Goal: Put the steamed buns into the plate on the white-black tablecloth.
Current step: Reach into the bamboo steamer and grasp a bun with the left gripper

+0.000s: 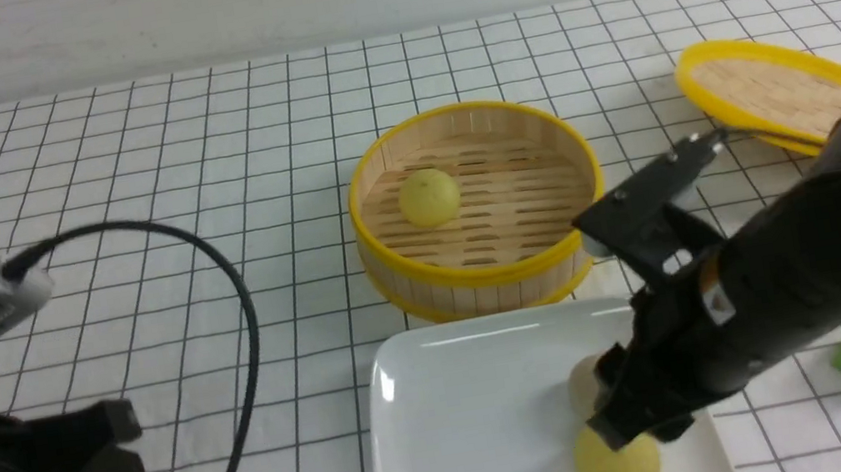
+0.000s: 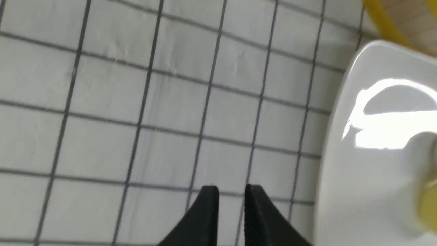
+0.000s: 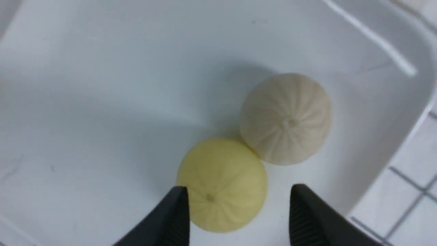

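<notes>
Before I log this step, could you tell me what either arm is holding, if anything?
Nothing: both the left jaws and right jaws stand open and empty.

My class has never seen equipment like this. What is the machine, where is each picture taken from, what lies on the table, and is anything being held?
This is a robot with two arms, each ending in a claw. The front view looks forward from between the arms. The other two come from cameras on the left and right wrists.

A white tablecloth with thin black lines covers the table. On it are a round yellow-rimmed steamer basket holding one yellow-green bun, a yellow-rimmed lid, and a white plate. On the plate sit another yellow-green bun and a beige one, touching.

Neither claw holds anything: the right claw is open above the plate, and the left claw is over bare cloth, slightly open.
</notes>
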Controlling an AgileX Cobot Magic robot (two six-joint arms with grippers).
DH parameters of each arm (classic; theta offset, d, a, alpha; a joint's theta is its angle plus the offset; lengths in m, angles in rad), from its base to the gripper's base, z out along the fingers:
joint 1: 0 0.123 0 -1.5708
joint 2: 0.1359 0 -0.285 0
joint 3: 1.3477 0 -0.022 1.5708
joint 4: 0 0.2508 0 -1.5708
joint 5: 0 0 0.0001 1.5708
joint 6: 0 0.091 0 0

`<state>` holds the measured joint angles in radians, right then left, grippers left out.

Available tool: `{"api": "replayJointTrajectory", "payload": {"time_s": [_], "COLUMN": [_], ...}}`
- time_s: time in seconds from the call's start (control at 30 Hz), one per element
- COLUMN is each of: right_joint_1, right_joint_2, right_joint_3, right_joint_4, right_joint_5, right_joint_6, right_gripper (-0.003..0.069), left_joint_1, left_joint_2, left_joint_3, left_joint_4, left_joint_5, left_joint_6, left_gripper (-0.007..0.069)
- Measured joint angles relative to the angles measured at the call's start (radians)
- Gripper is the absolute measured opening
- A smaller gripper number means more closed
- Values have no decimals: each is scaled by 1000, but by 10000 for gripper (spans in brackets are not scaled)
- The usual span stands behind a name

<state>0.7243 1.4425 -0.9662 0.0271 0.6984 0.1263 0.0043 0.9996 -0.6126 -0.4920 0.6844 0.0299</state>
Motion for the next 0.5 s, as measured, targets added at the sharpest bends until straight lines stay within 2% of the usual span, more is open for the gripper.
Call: {"api": "replayJointTrajectory", "payload": {"time_s": [0.03,0.07,0.1,0.17,0.2,0.23,0.3,0.37,0.5], "right_joint_1": [0,0,0,-2,-3,-22,-54,-88,-142], "right_joint_2": [-33,-47,-99,-176,-176,-246,-325,-396,-503], "right_joint_3": [-14,-18,-24,-23,-21,-6,30,80,183], "right_joint_4": [-27,-36,-87,-136,-139,-159,-169,-175,-172], "right_joint_5": [45,63,133,213,221,278,330,350,350], "right_joint_6": [-13,-15,-23,-23,-23,-17,-7,8,14], "right_gripper": [321,312,230,127,115,22,-13,-16,-16], "left_joint_1": [0,0,0,0,0,0,-8,-44,-145], "left_joint_2": [5,6,26,73,73,132,207,280,406], "left_joint_3": [-5,-7,-27,-67,-72,-128,-198,-264,-389], "left_joint_4": [-39,-47,-107,-167,-167,-207,-222,-218,-181], "left_joint_5": [-23,-26,-31,2,8,74,152,190,202], "left_joint_6": [14,22,61,131,131,188,228,242,229], "left_gripper": [146,146,145,130,127,90,36,7,2]}}
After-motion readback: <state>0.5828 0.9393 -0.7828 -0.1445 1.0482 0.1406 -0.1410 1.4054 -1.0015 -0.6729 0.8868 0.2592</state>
